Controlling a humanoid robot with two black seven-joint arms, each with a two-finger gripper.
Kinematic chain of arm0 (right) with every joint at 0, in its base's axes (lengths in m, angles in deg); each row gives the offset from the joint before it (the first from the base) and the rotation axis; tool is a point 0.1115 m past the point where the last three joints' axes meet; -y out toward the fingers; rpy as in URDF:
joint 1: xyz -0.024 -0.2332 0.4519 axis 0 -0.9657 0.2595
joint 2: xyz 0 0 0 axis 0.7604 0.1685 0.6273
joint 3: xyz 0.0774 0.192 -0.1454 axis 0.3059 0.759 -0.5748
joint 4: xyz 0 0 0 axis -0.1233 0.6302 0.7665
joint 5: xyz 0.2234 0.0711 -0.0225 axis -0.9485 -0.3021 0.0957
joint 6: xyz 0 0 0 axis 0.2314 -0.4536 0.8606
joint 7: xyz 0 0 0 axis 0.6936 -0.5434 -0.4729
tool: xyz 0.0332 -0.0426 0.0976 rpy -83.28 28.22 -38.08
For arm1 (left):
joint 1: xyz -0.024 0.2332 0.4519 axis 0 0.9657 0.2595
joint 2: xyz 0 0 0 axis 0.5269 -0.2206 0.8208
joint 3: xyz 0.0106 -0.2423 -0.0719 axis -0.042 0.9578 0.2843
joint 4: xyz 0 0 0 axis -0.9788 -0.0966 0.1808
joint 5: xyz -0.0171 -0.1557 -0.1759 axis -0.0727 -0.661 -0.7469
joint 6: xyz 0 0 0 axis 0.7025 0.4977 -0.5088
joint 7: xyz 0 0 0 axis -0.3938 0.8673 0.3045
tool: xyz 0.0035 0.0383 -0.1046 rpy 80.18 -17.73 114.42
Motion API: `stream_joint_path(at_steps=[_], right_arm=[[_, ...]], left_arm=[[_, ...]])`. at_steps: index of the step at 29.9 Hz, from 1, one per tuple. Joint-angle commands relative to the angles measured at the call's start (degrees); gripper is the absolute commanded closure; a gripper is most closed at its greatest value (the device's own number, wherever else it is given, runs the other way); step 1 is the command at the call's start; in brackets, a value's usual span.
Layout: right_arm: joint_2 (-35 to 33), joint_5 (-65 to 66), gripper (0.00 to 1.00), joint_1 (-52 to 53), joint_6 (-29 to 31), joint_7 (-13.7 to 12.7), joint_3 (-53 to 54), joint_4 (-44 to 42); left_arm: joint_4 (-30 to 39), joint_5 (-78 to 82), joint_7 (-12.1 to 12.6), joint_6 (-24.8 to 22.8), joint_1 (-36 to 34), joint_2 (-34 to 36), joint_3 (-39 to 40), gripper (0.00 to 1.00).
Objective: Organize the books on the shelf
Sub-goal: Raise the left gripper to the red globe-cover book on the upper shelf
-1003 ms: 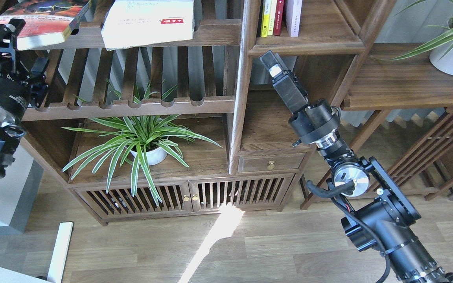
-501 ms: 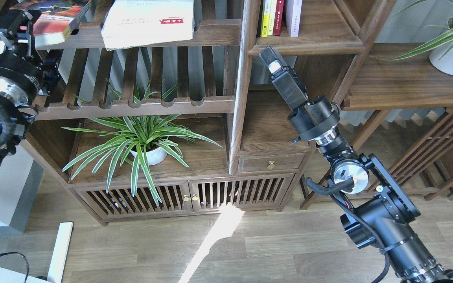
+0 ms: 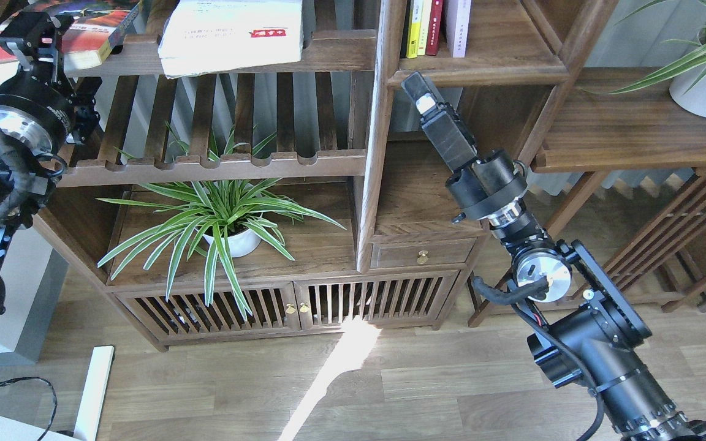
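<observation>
The dark-brown shelf compartment [image 3: 469, 46] stands at the top middle, with four upright books [image 3: 437, 24] inside at its left. Left of it, on the slatted rack [image 3: 218, 162], lie the thick white book with red label [image 3: 230, 37] and the red-orange book [image 3: 83, 30]. The right gripper [image 3: 417, 92] points up just under the compartment floor; its jaws I cannot tell. The left gripper [image 3: 37, 37] is at the red-orange book; its jaws I cannot tell either.
</observation>
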Motion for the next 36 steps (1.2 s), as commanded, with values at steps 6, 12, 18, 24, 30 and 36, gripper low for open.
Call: stream_joint_path(at_steps=[6, 12, 18, 24, 30, 36], right_arm=[[0.01, 0.0, 0.0, 0.02, 0.0, -0.09, 0.0, 0.0], [0.01, 0.0, 0.0, 0.1, 0.0, -0.18, 0.0, 0.0], [0.01, 0.0, 0.0, 0.02, 0.0, -0.18, -0.08, 0.0], [0.01, 0.0, 0.0, 0.02, 0.0, -0.18, -0.09, 0.0], [0.01, 0.0, 0.0, 0.02, 0.0, -0.18, -0.17, 0.0], [0.18, 0.0, 0.0, 0.02, 0.0, -0.18, -0.26, 0.0]], left_arm=[[-1.01, 0.02, 0.09, 0.14, -0.97, 0.06, 0.01, 0.11], [-2.24, 0.02, 0.09, 0.14, -1.85, -0.03, 0.01, 0.15], [-2.94, 0.02, 0.18, 0.14, -2.03, -0.03, 0.01, 0.16], [-3.82, 0.02, 0.09, 0.14, -2.2, -0.12, 0.01, 0.19], [-4.35, 0.02, 0.09, -0.12, -2.55, -0.21, 0.01, 0.22], [-5.75, 0.02, 0.09, -0.48, -3.87, -0.56, 0.01, 0.23]])
